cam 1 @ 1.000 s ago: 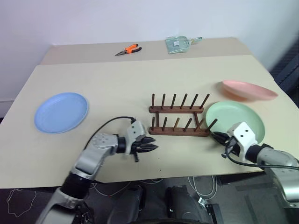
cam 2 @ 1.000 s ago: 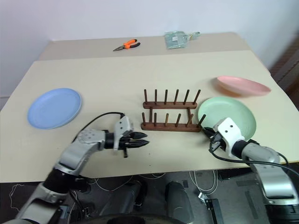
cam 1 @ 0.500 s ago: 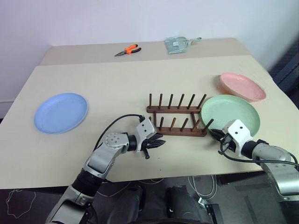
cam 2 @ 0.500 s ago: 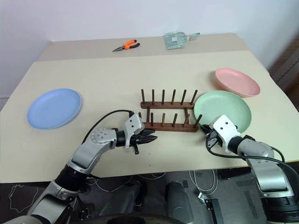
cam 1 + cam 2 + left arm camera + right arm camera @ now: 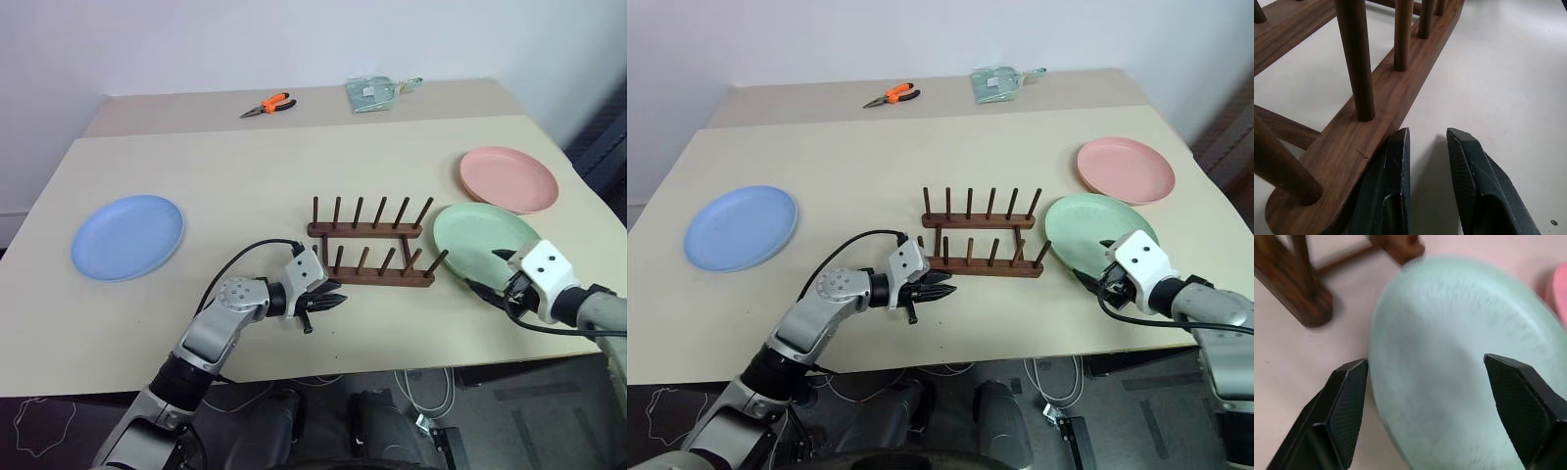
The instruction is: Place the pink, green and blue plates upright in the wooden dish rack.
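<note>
Rack (image 5: 371,247) being braced at its 8 o'clock end by left gripper (image 5: 1427,147), fingers slightly parted, nothing pinched. Right gripper (image 5: 1425,396), fingers spread wide, being hovered over green plate (image 5: 490,242) at rack's 3 o'clock. Pink plate (image 5: 508,179) at 2, blue plate (image 5: 127,235) at 9. Next: right gripper to be shut.

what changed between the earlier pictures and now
The right gripper opened its jaws wide and drew back toward the table's right edge; it had been shut at the near rim of the green plate. The pink plate, tilted up a second ago, now lies flat. The left gripper moved up to the rack's near left end. The blue plate and pliers stayed put.
</note>
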